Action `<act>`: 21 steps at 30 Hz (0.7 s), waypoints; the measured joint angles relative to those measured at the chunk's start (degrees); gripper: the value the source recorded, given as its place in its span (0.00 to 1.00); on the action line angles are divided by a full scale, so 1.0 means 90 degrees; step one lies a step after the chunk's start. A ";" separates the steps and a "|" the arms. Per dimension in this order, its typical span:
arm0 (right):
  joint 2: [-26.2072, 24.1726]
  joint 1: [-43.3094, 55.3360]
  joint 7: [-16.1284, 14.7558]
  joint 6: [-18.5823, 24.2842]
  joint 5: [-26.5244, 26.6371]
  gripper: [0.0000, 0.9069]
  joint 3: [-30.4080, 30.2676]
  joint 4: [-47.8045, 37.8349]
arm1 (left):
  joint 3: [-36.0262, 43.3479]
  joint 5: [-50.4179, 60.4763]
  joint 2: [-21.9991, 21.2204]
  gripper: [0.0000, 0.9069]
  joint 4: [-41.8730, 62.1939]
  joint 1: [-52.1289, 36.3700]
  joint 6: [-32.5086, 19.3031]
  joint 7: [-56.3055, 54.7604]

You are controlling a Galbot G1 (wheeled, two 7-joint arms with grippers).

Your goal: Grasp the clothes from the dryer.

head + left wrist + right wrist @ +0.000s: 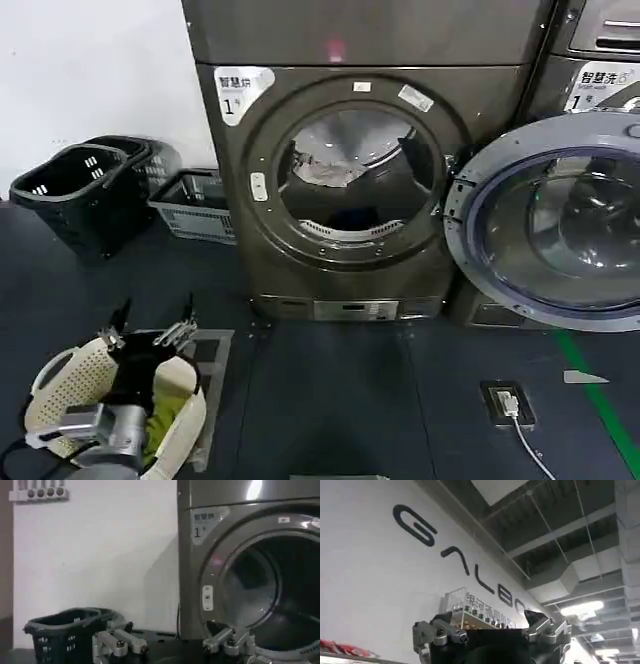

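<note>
dryer [350,180] door swung open | clothes [352,218] seen low in the drum, behind the porthole lip (a pale cloth [325,165] lies above) | left gripper [152,335] held wide, well short of the dryer | right gripper [490,632] spread, raised toward the ceiling | risk: pale cloth snagged instead, or fingers caught on the lip

Place: you were working in a laundry room set up inside an industrial hall.
Machines: the dryer [350,170] stood beside a second front-loader [590,90].
Baskets: black baskets [80,190] sat against the white wall.
Ceiling: you had exposed ducts [580,575] and large wall lettering [455,560].
</note>
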 measured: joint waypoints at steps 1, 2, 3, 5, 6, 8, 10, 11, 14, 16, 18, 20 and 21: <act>-0.0002 0.0000 -0.0001 0.0002 0.0000 1.00 0.0000 -0.0003 | 0.0008 0.0000 -0.0012 1.00 0.0000 0.0010 -0.0002 0.0004; -0.0008 0.0000 -0.0001 0.0004 0.0000 1.00 0.0000 -0.0005 | 0.0013 0.0000 -0.0020 1.00 -0.0004 0.0013 -0.0003 0.0008; -0.0016 0.0000 -0.0002 0.0011 0.0000 1.00 0.0000 -0.0007 | 0.0015 0.0000 -0.0029 1.00 -0.0014 0.0011 -0.0004 0.0011; -0.0022 0.0000 -0.0002 0.0020 0.0001 1.00 0.0001 -0.0012 | 0.0015 -0.0002 -0.0036 1.00 -0.0020 0.0011 -0.0005 0.0015; -0.0023 -0.0001 -0.0002 0.0022 0.0002 1.00 0.0001 -0.0012 | 0.0012 -0.0003 -0.0037 1.00 -0.0020 0.0012 -0.0006 0.0015; -0.0027 -0.0007 -0.0005 0.0025 0.0002 1.00 0.0001 -0.0011 | 0.0010 -0.0005 -0.0038 1.00 -0.0025 0.0014 -0.0008 0.0017; -0.0031 -0.0016 -0.0005 0.0026 0.0003 1.00 0.0006 -0.0010 | 0.0008 -0.0007 -0.0038 1.00 -0.0025 0.0008 -0.0008 0.0020; -0.0034 -0.0022 -0.0003 0.0027 0.0003 1.00 0.0010 -0.0010 | 0.0010 -0.0007 -0.0039 1.00 -0.0023 0.0006 -0.0008 0.0021; -0.0056 -0.0036 0.0048 0.0035 0.0001 1.00 0.0027 -0.0023 | 0.0043 -0.0007 -0.0035 1.00 -0.0015 0.0000 -0.0008 0.0030; -0.0085 -0.0057 0.0135 0.0008 -0.0003 1.00 0.0049 -0.0044 | 0.0060 -0.0006 -0.0040 1.00 -0.0014 0.0000 -0.0011 0.0032; -0.0098 -0.0073 0.0238 -0.0043 -0.0007 1.00 0.0067 -0.0065 | 0.0072 -0.0005 -0.0041 1.00 -0.0015 0.0006 -0.0013 0.0033; -0.0104 -0.0081 0.0333 -0.0103 -0.0010 1.00 0.0082 -0.0066 | 0.0073 -0.0005 -0.0039 1.00 -0.0015 -0.0003 -0.0014 0.0033; -0.0105 -0.0081 0.0375 -0.0133 -0.0012 1.00 0.0086 -0.0065 | 0.0073 -0.0006 -0.0038 1.00 -0.0014 -0.0008 -0.0014 0.0033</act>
